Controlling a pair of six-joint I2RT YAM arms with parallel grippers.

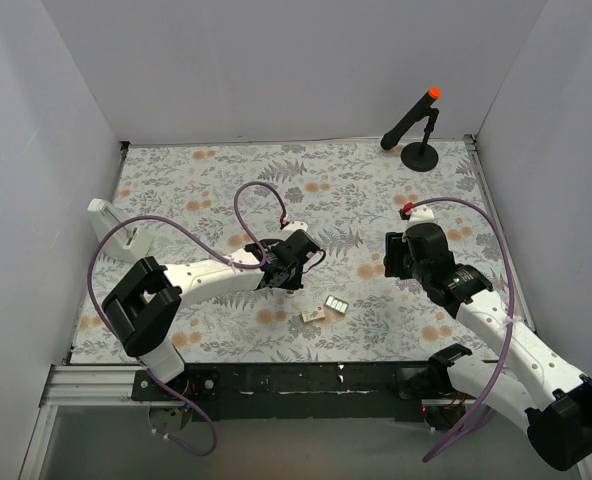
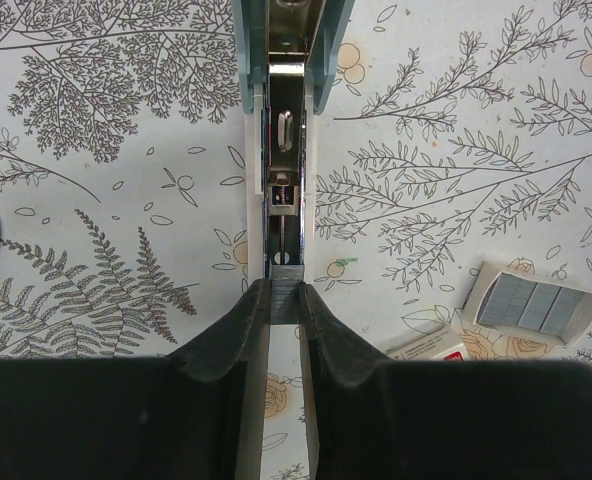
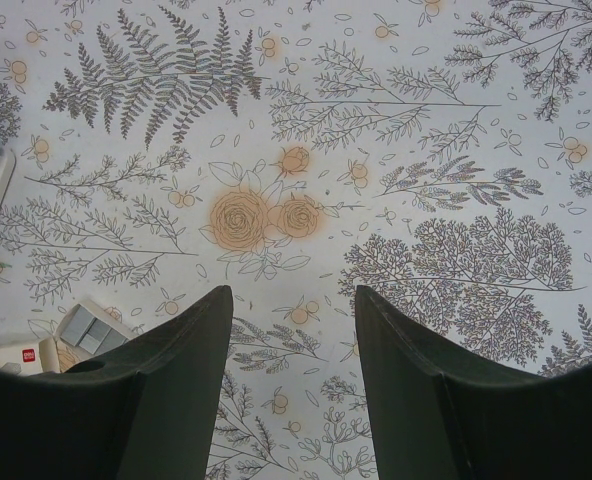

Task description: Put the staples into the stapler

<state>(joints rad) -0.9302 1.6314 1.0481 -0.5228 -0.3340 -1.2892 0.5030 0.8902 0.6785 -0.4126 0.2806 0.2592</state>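
White walls close in a table (image 1: 206, 180) covered in cloth printed with grey ferns and peach roses. A black stand (image 1: 416, 125) with an orange tip sits in the far right corner.

Near the middle of the table, the left gripper (image 2: 284, 297) has its black fingers drawn almost together, pinching a small block of staples at the near end of the stapler (image 2: 284, 150). The stapler lies open, a shiny metal channel between white and blue-grey plastic sides.

Toward the right edge, the right gripper (image 3: 291, 330) hangs over bare cloth with its broad dark fingers spread wide and nothing between them.

Toward the near edge, about midway along it, lies a small beige cardboard box (image 1: 313, 314). Just beside it, a tiny rectangular tray (image 1: 337, 304) holds the staples (image 2: 532, 304), flat silvery-grey rows packed side by side.
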